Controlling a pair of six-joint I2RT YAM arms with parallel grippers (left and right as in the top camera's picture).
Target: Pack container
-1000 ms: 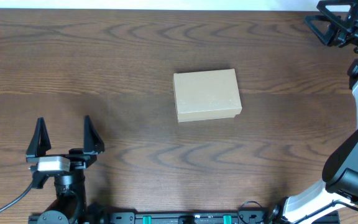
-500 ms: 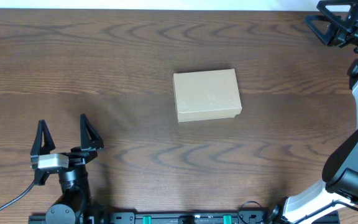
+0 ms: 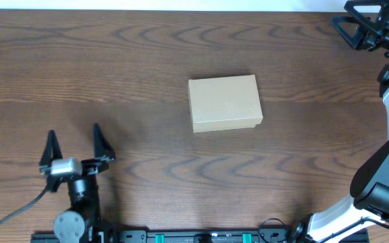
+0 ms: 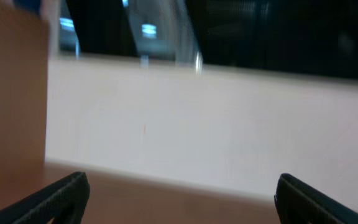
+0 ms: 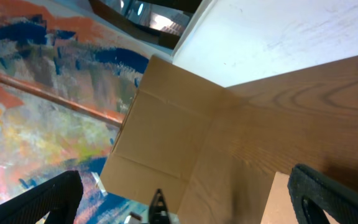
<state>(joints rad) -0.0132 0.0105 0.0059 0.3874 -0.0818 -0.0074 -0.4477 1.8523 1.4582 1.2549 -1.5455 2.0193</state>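
We saw the container (image 3: 224, 102) lying closed (flap down) mid-way across the table (image 3: 140, 61). The left gripper (image 3: 73, 133) stood released near left, and the right gripper (image 3: 346, 19) released far right.

Container (image 3: 224, 102): small tan cardboard box, plain, unmarked, flap lid closed flat. Lies on desk (image 3: 113, 81) near center, slightly toward right edge, long side roughly parallel to front edge, slightly skewed.
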